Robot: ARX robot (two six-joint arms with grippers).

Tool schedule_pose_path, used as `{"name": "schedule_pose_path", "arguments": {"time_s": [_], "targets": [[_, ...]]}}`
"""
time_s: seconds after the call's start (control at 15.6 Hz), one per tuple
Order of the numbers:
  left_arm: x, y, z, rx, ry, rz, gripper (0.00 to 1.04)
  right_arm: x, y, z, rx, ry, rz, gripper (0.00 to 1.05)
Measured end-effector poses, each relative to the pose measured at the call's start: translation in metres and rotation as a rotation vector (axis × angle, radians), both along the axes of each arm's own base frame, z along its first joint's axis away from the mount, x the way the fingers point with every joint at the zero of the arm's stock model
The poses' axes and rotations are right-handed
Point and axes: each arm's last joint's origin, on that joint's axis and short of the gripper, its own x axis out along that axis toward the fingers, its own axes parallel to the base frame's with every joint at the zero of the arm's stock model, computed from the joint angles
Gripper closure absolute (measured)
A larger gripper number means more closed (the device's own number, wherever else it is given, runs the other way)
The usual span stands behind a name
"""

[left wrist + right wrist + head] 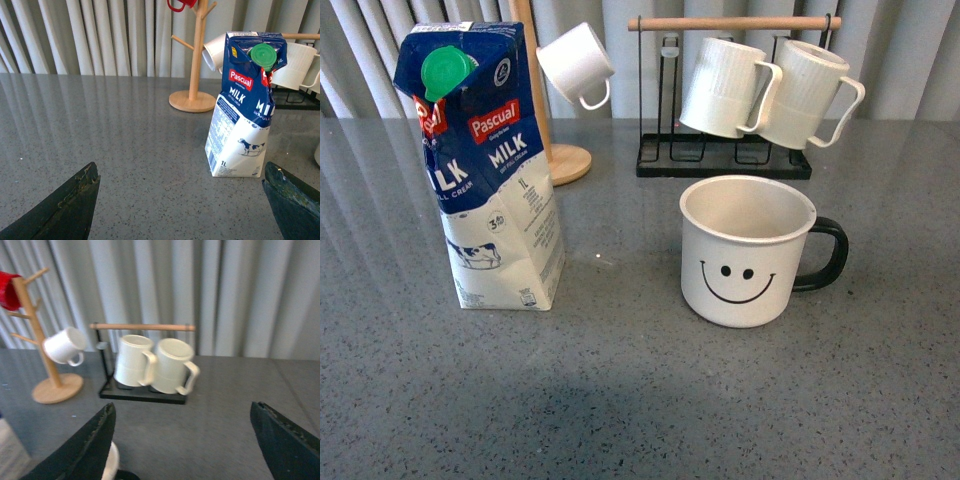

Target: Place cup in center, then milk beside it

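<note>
The smiley cup [748, 255] stood upright near the middle of the surface [640, 410]. The Pascual milk carton [490, 170] stood apart on its left, so it likely needed moving closer. The left end effector [180, 167] and right end effector [181, 407] gaped wide, holding nothing, ready to grab
</note>
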Motion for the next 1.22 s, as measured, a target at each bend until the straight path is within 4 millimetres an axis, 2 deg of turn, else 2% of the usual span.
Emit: {"name": "schedule_pose_path", "arguments": {"time_s": [0.06, 0.13, 0.19, 0.26, 0.32, 0.45, 0.64, 0.83, 1.02, 1.22], "targets": [[0.000, 0.000, 0.000, 0.000, 0.000, 0.000, 0.07, -0.028, -0.010, -0.017, -0.022, -0.010, -0.119, 0.30], [0.000, 0.000, 0.000, 0.000, 0.000, 0.000, 0.07, -0.054, -0.021, -0.045, -0.043, 0.037, -0.178, 0.43], [0.000, 0.000, 0.000, 0.000, 0.000, 0.000, 0.07, -0.075, -0.027, -0.072, -0.060, 0.083, -0.187, 0.56], [0.000, 0.000, 0.000, 0.000, 0.000, 0.000, 0.07, -0.091, -0.031, -0.090, -0.070, 0.104, -0.181, 0.67], [0.000, 0.000, 0.000, 0.000, 0.000, 0.000, 0.07, -0.105, -0.035, -0.098, -0.070, 0.107, -0.161, 0.78], [0.000, 0.000, 0.000, 0.000, 0.000, 0.000, 0.07, -0.118, -0.050, -0.090, -0.045, -0.029, -0.223, 1.02], [0.000, 0.000, 0.000, 0.000, 0.000, 0.000, 0.07, -0.117, -0.048, -0.103, -0.049, 0.006, -0.186, 1.03], [0.000, 0.000, 0.000, 0.000, 0.000, 0.000, 0.07, -0.117, -0.048, -0.104, -0.048, -0.006, -0.187, 1.03], [0.000, 0.000, 0.000, 0.000, 0.000, 0.000, 0.07, -0.118, -0.048, -0.115, -0.049, -0.007, -0.186, 1.03], [0.000, 0.000, 0.000, 0.000, -0.001, 0.000, 0.07, -0.118, -0.048, -0.114, -0.048, -0.012, -0.186, 1.03]]}}
